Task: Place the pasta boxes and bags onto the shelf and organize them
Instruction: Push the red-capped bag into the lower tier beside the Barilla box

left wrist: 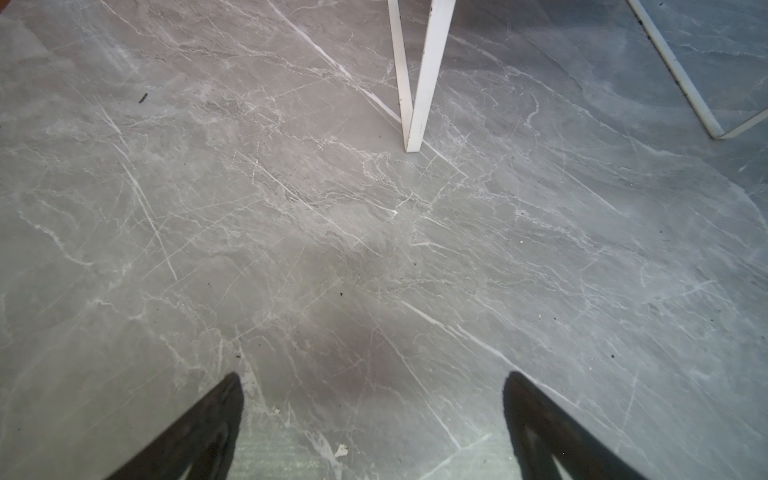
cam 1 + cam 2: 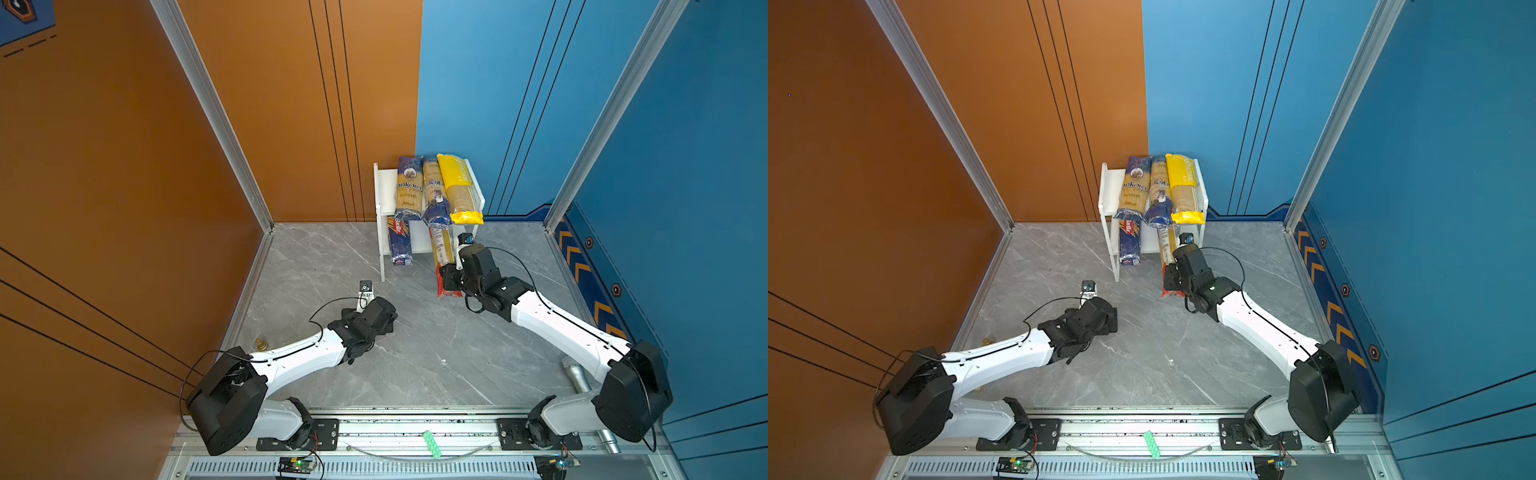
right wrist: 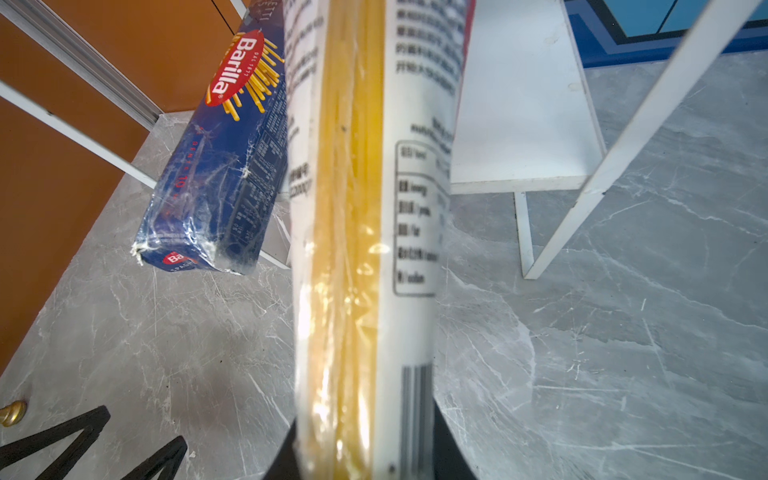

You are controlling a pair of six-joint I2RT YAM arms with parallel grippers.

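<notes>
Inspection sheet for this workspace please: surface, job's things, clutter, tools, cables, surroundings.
Surface: grey marbled table, scattered dark specks.
Job's things: white shelf; top tier holds two ankara packs and the yellow pack; Barilla pack overhangs the lower tier; clear pack has its far end at the lower tier.
Clutter: brass knob, grey microphone-like cylinder, green strip on the front rail.
Tools: left tool open, empty; right tool shut on the clear pack.
Cables: black cable loops at both wrists.
Surroundings: orange wall, blue wall, aluminium posts.
</notes>
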